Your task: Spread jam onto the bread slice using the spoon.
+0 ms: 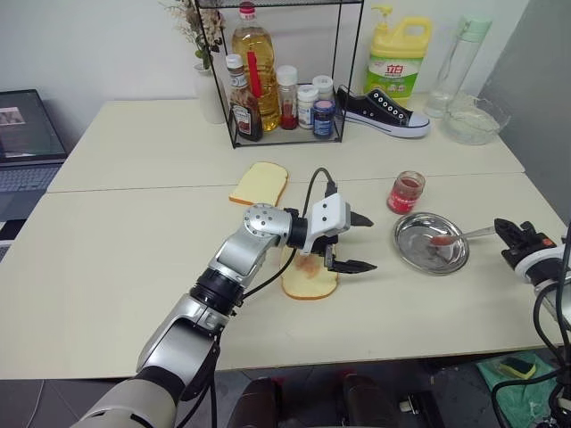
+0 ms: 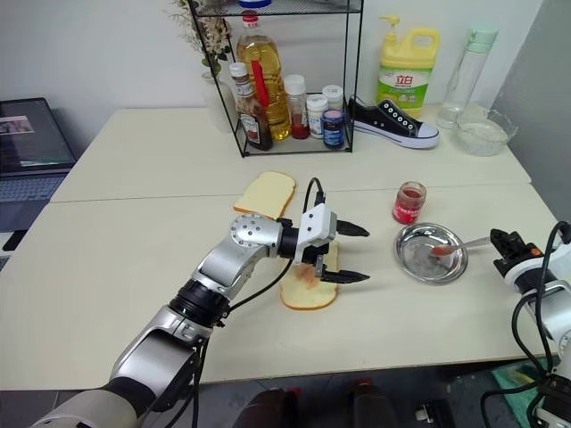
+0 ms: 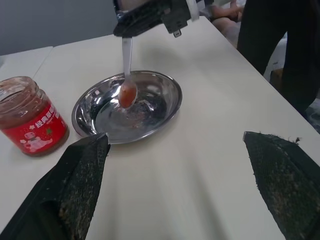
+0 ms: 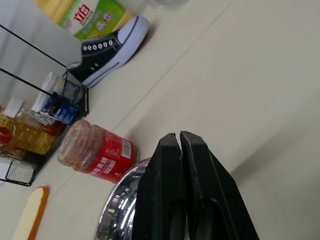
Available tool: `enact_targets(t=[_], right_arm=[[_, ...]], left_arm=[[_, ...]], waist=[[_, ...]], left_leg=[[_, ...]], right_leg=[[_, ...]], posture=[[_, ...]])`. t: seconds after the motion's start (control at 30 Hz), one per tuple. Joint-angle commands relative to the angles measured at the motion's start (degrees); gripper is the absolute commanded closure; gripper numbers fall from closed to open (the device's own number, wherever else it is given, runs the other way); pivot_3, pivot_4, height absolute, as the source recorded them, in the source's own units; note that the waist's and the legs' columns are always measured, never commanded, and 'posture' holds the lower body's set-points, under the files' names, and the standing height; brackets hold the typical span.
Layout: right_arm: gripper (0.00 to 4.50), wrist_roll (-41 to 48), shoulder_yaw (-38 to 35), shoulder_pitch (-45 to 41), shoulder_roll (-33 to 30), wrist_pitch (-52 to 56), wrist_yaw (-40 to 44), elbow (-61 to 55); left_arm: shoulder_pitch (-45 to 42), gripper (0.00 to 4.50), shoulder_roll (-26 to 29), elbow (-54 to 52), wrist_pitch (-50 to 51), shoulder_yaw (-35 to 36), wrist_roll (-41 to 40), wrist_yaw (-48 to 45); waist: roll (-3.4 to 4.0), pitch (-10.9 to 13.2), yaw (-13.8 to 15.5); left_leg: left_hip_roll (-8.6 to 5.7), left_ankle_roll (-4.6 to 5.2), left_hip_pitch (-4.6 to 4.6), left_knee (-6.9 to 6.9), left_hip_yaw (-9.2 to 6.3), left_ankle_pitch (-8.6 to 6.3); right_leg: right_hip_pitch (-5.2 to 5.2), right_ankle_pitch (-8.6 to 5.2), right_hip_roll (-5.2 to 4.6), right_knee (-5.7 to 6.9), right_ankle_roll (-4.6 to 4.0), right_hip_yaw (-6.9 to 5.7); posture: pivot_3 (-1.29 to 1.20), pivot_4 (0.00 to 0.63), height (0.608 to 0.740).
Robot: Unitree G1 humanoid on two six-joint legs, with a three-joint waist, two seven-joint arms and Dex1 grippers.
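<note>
The bread slice (image 1: 312, 283) lies at the table's middle with a reddish smear on it, partly covered by my left gripper (image 1: 368, 242). That gripper hovers just over its right end, open and empty, pointing right toward the round steel dish (image 1: 419, 257). My right gripper (image 1: 505, 230) is shut on the handle of the spoon (image 3: 127, 93) at the dish's right side. The spoon's red-smeared bowl rests in the dish. The jam (image 1: 406, 192) fills a small glass jar just behind the dish.
A smaller bread slice (image 1: 260, 183) lies behind the larger one. At the back stand a wire rack of bottles (image 1: 268, 98), a sneaker (image 1: 388, 111), a yellow detergent bottle (image 1: 399, 58) and a glass bowl (image 1: 475, 120). A laptop (image 1: 27, 143) sits far left.
</note>
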Motion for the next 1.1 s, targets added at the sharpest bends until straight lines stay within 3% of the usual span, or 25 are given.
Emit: enact_targets(t=[0.03, 0.1, 0.2, 0.57, 0.9, 1.1], right_arm=[[4.45, -3.2, -0.6, -1.2, -1.0, -2.3, 2.9, 2.9], [4.45, -4.2, -0.8, -1.3, -0.6, -2.7, 4.1, 4.9], [3.82, -4.4, -2.3, -1.4, 0.2, -3.1, 4.0, 6.0], [0.02, -3.9, -9.5, -2.2, -0.3, -4.0, 0.6, 5.7], [0.02, -18.2, 9.9, 13.9, -18.9, -1.3, 25.4, -23.3], [0.02, -18.2, 12.1, 20.3, -25.6, 1.1, 35.8, -32.3]], left_arm=[[-1.1, 0.0, -0.4, -0.5, -1.3, 1.0, 0.7, 0.1], [-0.9, 0.0, -0.1, -0.8, -1.1, 1.5, 0.8, 0.5], [0.1, 0.0, 0.6, -2.1, -0.4, 1.8, 1.0, 0.6], [-0.4, 0.0, 2.3, -3.4, 1.4, 3.9, 0.1, 1.0], [7.5, 0.0, 14.6, -10.6, 12.3, 16.6, -3.3, 5.4], [22.0, 0.0, 27.8, -21.2, 22.1, 27.4, -9.0, 3.9]], waist=[[0.0, 0.0, 0.1], [0.0, 0.0, 0.1], [0.0, 0.0, 0.1], [0.0, 0.0, 0.1], [0.24, 0.0, -0.2], [0.07, 0.1, -0.1]], left_leg=[[-0.01, 0.0, 0.0, 0.01, 0.0, 0.0], [-0.01, 0.0, 0.0, 0.04, -0.03, 0.0], [-0.01, 0.0, 0.01, 0.04, -0.06, 0.0], [-0.01, 0.0, 0.01, 0.03, -0.04, 0.0], [0.06, 0.0, 0.04, 0.03, -0.15, 0.0], [0.04, -0.01, 0.0, 0.03, -0.26, -0.01]], right_leg=[[0.0, 0.0, -0.01, 0.0, 0.0, 0.0], [0.03, 0.0, -0.02, 0.0, 0.0, 0.0], [0.05, 0.0, -0.02, 0.0, 0.0, -0.03], [0.04, 0.0, -0.04, 0.01, 0.0, -0.01], [0.02, 0.0, 0.05, 0.03, 0.01, -0.05], [0.05, -0.01, -0.02, -0.04, 0.01, -0.13]], posture=[[0.0, 0.15, 0.74], [0.0, 0.15, 0.74], [0.0, 0.15, 0.74], [0.0, 0.15, 0.74], [0.0, 0.15, 0.74], [0.0, 0.15, 0.74]])
